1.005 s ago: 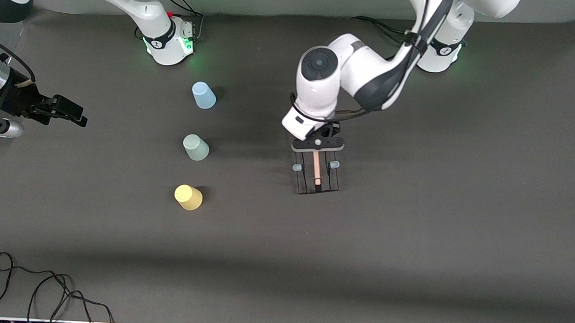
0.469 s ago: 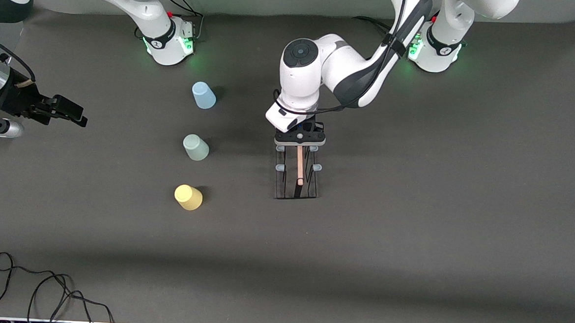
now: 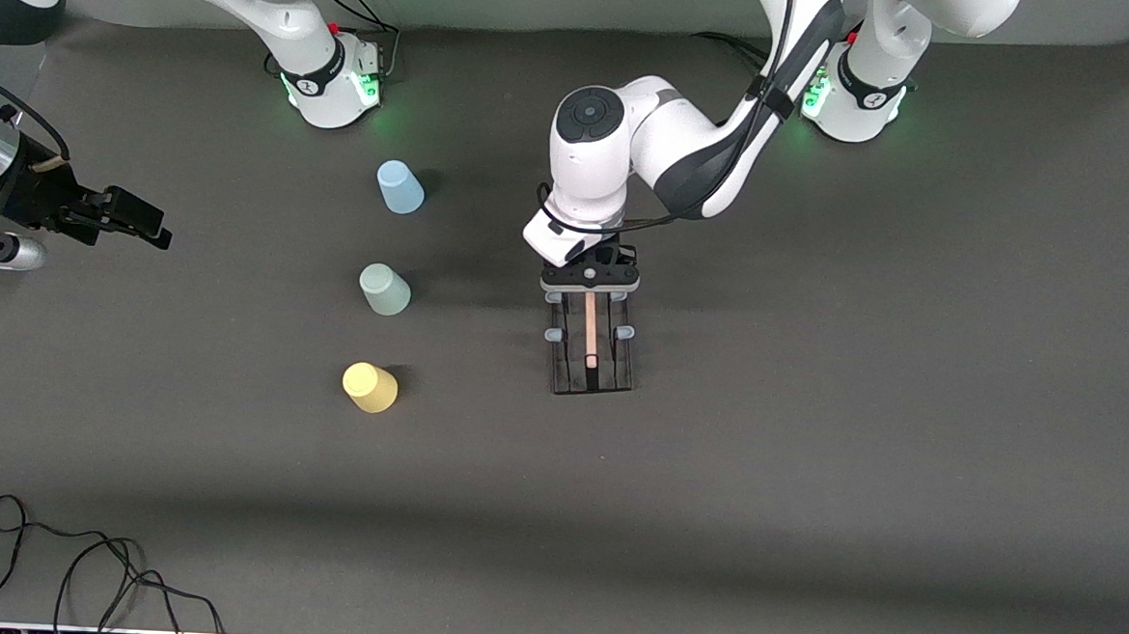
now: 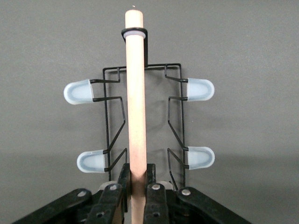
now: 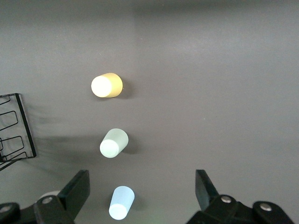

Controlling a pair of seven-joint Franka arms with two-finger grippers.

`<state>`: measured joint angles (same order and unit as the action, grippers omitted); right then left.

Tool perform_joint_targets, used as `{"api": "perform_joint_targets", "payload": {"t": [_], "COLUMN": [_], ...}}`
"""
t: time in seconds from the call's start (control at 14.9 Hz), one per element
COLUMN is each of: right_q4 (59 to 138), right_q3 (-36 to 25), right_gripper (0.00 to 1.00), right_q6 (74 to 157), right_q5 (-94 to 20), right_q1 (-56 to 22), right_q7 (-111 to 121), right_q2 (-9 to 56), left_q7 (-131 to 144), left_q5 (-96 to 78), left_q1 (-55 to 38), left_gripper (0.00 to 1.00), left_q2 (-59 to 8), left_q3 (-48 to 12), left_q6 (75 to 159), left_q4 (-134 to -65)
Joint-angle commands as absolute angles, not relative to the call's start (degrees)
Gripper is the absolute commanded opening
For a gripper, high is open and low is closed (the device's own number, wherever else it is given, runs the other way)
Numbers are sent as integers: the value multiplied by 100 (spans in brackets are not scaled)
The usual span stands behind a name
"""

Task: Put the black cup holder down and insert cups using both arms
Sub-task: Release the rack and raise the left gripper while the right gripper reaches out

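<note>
At the front view's left edge the right gripper (image 3: 135, 220) is waiting with its jaws spread wide and nothing between them, hanging over the right arm's end of the table (image 3: 807, 484); its own camera is looking down on all three cups.

Next across, the cups are standing mouth-down in a row, well apart from one another: the light blue cup (image 3: 399, 187) closest to the right arm's base, the pale green cup (image 3: 384, 288) nearer the front camera, and the yellow cup (image 3: 369, 386) nearer still.

Toward the middle of the table, the left gripper (image 3: 590, 282) is clamping the wooden rod handle (image 4: 136, 100) of the black cup holder (image 3: 590, 343), its fingers (image 4: 113, 198) pressing the rod from both sides. The holder is sitting beside the cup row, toward the left arm's end, its base looking level with the table (whether it is actually resting there or hovering just above, I cannot tell). Four of its whitish prong caps (image 4: 78, 91) are showing in the left wrist view, all bare.

As I judge it, the placing step is being finished: the holder looks close to its spot. The next move is calling for the left gripper to settle the rack squarely, let go of the rod and lift straight off without tipping the light wire frame. Then the cups are wanting a grasp each, and careful lowering over a prong.
</note>
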<state>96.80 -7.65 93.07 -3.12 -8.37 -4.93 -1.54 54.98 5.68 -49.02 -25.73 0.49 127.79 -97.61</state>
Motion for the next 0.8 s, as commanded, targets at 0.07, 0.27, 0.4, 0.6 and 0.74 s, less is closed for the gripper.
{"api": "perform_joint_targets", "payload": {"t": [0.07, 0.27, 0.4, 0.6, 0.74], "right_q4": [9712, 9712, 9712, 9712, 9712], "right_q3": [-765, -773, -773, -773, -765], "right_gripper": [100, 100, 100, 100, 100], "right_q6": [9264, 9264, 9264, 9264, 9264], "right_q5": [-193, -193, -193, -193, -193], "right_q1": [-879, -879, -879, -879, -879], "right_q7": [-589, -598, -598, -598, -606], "right_q2": [-202, -202, -211, -211, -211], "left_q7": [5564, 5555, 5546, 5345, 5221], "left_q5": [712, 721, 729, 721, 721], "left_q1": [-4975, -4957, -4931, -4870, -4677], "left_gripper": [0, 95, 97, 99, 99], "left_q2": [-2628, -2628, -2593, -2409, -2155], "left_q3": [123, 123, 132, 176, 176], "left_q6": [12753, 12788, 12797, 12665, 12526], "left_q4": [-9624, -9615, -9607, -9537, -9519]}}
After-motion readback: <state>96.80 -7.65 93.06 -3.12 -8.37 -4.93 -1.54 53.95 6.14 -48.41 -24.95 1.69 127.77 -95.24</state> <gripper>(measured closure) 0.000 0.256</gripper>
